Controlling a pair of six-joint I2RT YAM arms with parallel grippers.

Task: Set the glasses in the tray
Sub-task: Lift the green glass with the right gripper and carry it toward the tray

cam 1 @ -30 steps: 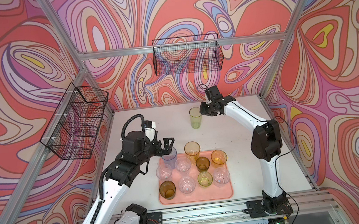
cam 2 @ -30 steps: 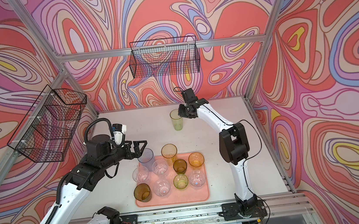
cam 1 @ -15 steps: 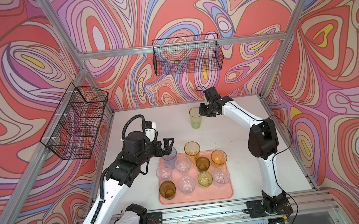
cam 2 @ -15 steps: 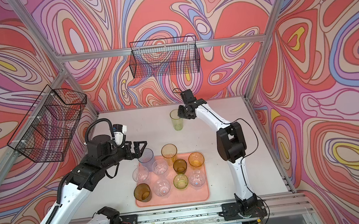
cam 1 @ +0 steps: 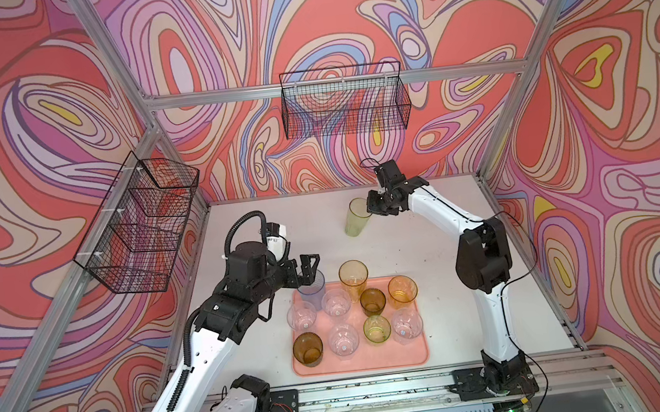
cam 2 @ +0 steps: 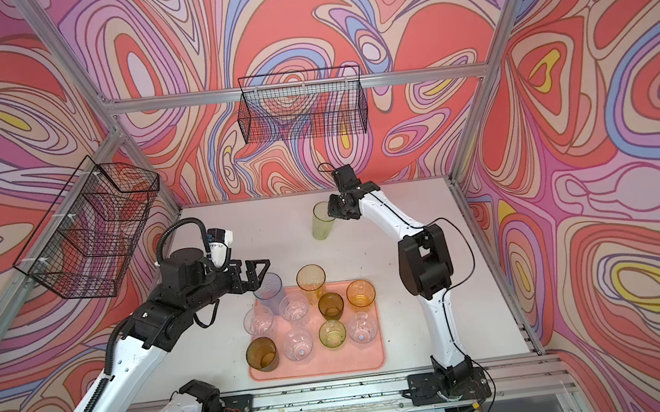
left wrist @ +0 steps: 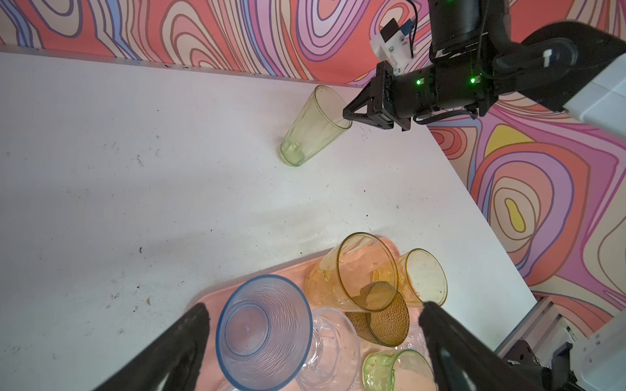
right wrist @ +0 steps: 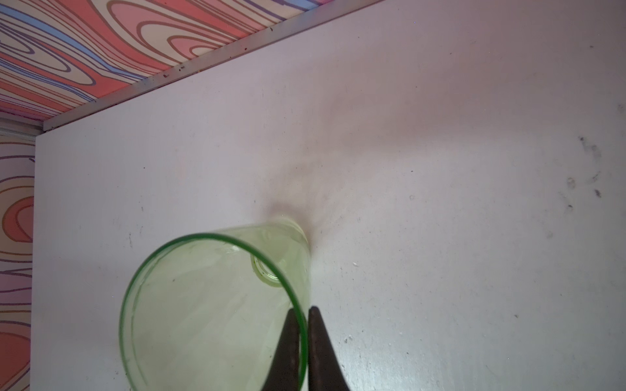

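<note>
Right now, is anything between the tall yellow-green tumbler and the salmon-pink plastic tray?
Only bare white table lies between them. At the tray's far edge stand a tall yellow tumbler and a pale blue tumbler, with the open left gripper near the blue one.

Right pincer (cam 2: pixel 331 212) at the yellow-green glass (cam 2: pixel 321 225) rim; 10 other glasses (cam 2: pixel 297 344) on the salmon tray (cam 2: pixel 361 360).
</note>
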